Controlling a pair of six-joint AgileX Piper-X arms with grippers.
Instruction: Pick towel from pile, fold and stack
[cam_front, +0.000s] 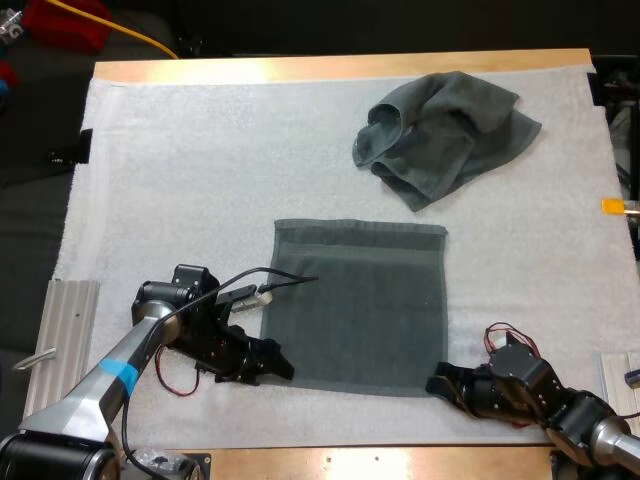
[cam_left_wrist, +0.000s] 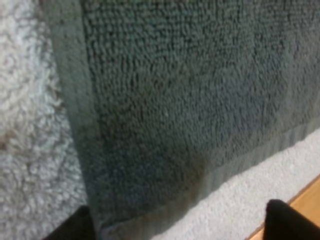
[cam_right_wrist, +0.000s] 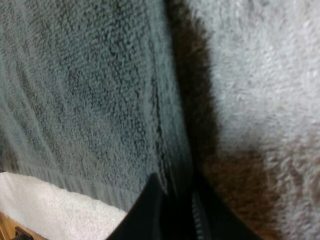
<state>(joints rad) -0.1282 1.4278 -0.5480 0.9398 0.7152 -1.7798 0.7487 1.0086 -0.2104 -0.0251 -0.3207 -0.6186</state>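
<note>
The flat towel (cam_front: 360, 305), dark grey-green, lay spread open in the middle of the white mat (cam_front: 180, 180). The crumpled towel (cam_front: 440, 135) lay just beyond it, toward the far right of the mat.

The left gripper (cam_front: 283, 366) was at the near left corner of the flat towel. Its fingers (cam_left_wrist: 287, 220) stood wide apart, with the corner of the hem lying between them but not pressed. The right gripper (cam_front: 437, 383) was at the near right corner. Its fingers (cam_right_wrist: 147, 210) were narrow, and the side hem ran down into the small gap between them, so I judged that it pinched the towel there.

The flat towel looked like thick terry cloth: soft, limp and light, not fragile, and rough enough not to slip from the pads. It would probably sag and drag on the fuzzy mat when lifted. The firmer woven hem at the two near corners seemed the best place to take hold, so that both corners rise together for the fold.
</note>
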